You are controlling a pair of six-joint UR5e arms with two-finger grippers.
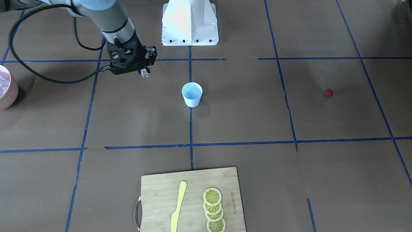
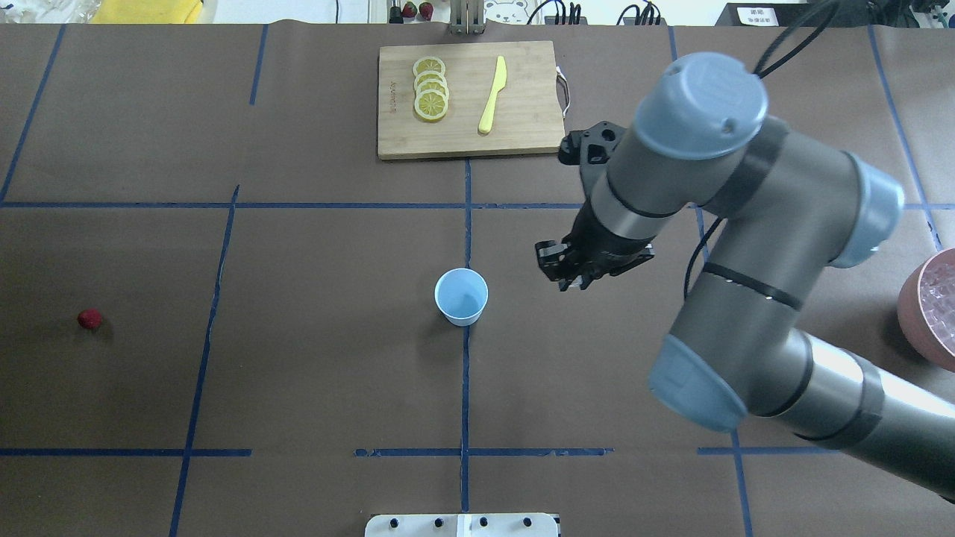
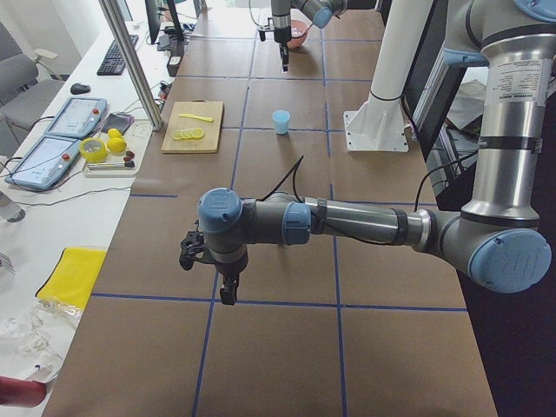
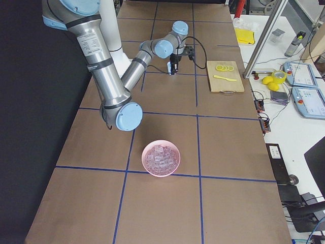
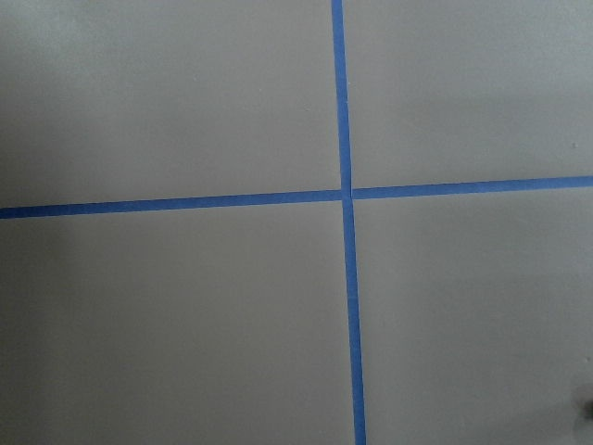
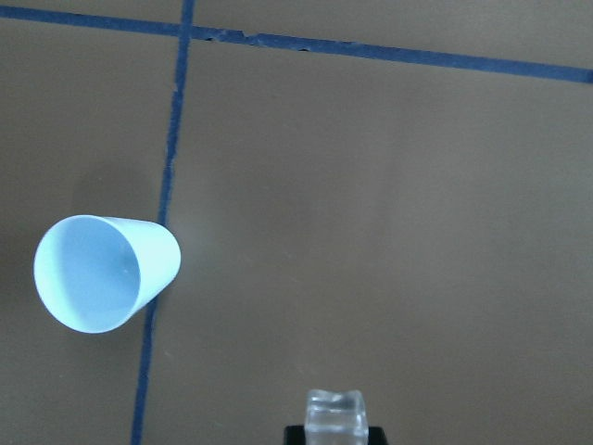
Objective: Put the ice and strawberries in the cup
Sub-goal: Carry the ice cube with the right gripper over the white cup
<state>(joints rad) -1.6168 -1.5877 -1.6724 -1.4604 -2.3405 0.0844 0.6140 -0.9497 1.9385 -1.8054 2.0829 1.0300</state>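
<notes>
The pale blue cup (image 2: 462, 296) stands upright in the middle of the table, with nothing visible inside it. My right gripper (image 2: 573, 282) hangs above the table a short way to its right, shut on a clear ice cube (image 6: 336, 414). In the right wrist view the cup (image 6: 102, 273) lies up and left of the cube. More ice fills the pink bowl (image 4: 148, 148) at the table's right end. The small red strawberry (image 2: 89, 319) lies alone on the table's left side. My left gripper (image 3: 228, 291) hovers over the far left end; it is open.
A wooden cutting board (image 2: 522, 142) at the far edge carries lemon slices (image 2: 430, 98) and a yellow knife (image 2: 492, 95). The robot's white base (image 1: 190, 22) stands on the near side of the cup. The right arm's elbow (image 2: 697, 388) hangs over the near right part of the table. Blue tape lines cross the brown surface.
</notes>
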